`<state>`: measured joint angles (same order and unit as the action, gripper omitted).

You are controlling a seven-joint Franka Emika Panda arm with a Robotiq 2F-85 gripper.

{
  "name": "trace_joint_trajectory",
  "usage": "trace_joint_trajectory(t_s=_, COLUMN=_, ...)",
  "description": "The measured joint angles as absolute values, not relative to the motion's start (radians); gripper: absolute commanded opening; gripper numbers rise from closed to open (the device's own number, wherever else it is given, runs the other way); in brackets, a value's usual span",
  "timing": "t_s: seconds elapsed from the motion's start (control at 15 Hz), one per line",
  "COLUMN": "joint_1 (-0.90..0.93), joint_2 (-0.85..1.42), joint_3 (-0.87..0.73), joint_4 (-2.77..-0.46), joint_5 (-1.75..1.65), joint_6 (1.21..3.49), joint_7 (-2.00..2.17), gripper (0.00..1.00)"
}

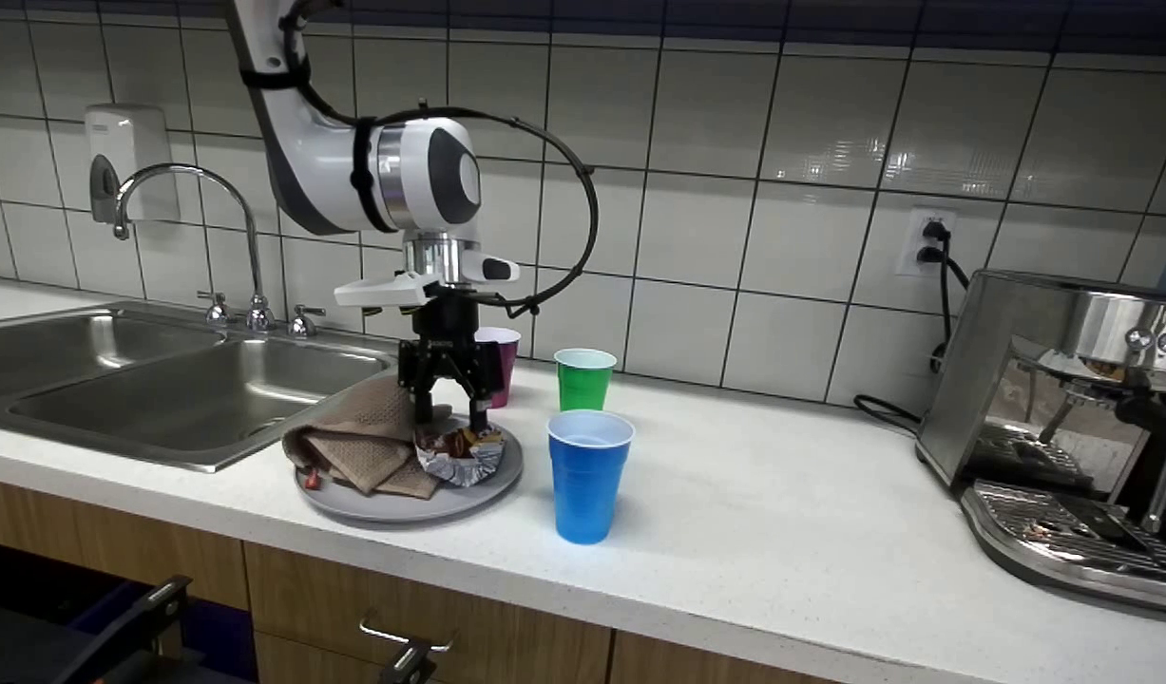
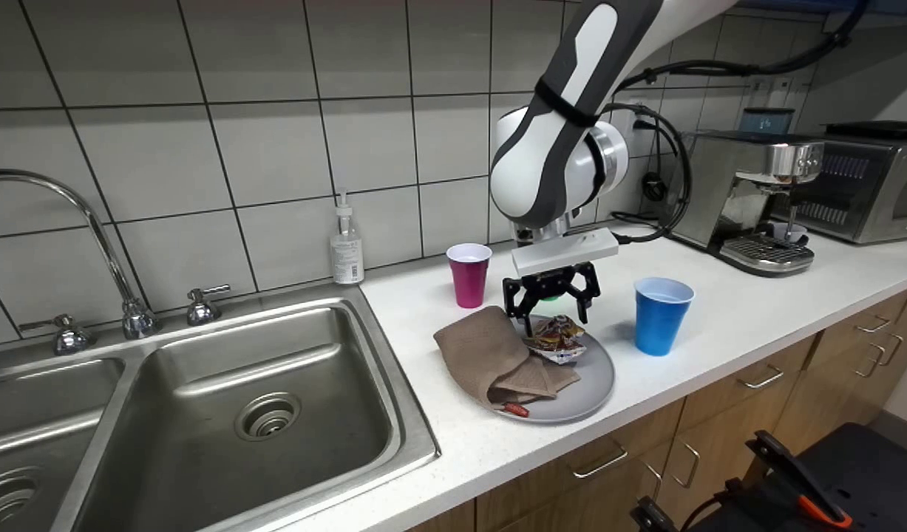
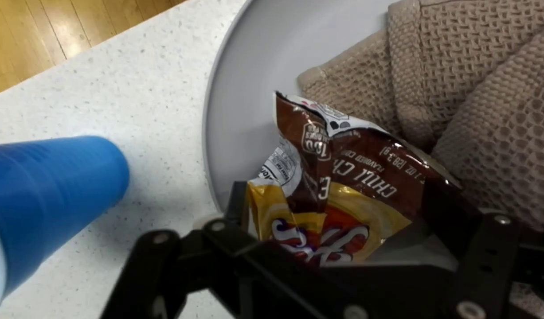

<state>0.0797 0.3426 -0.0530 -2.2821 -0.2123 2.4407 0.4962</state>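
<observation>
My gripper [image 1: 451, 418] points down over the grey plate [image 1: 492, 483], its fingers apart. A crumpled, brown, yellow and silver chip bag [image 1: 461, 461] lies on the plate between and just below the fingertips. In the wrist view the bag [image 3: 365, 173] shows between the two dark fingers; whether they touch it I cannot tell. In an exterior view the gripper [image 2: 555, 318] straddles the bag [image 2: 558, 336]. A folded brown cloth [image 2: 490, 351] lies beside the bag on the plate. A small red piece [image 2: 517, 409] sits at the plate's edge by the cloth.
A blue cup [image 1: 587, 484] stands beside the plate. A green cup [image 1: 583, 385] and a magenta cup [image 2: 469, 281] stand behind. A steel sink [image 2: 268, 347] with a faucet is on one side, a coffee machine [image 1: 1067, 408] on the other. The counter's front edge is near the plate.
</observation>
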Motion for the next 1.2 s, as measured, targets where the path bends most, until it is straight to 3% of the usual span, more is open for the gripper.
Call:
trace_joint_trajectory(t_s=0.6, joint_1=0.081, joint_2=0.373, joint_3=-0.066, joint_4=-2.254, joint_5=-0.187, joint_6=2.440, joint_7=0.496, gripper=0.03)
trace_joint_trajectory(t_s=1.2, joint_1=0.081, joint_2=0.373, joint_3=-0.067, joint_4=-2.248, joint_5=-0.175, joint_6=2.438, joint_7=0.496, gripper=0.00)
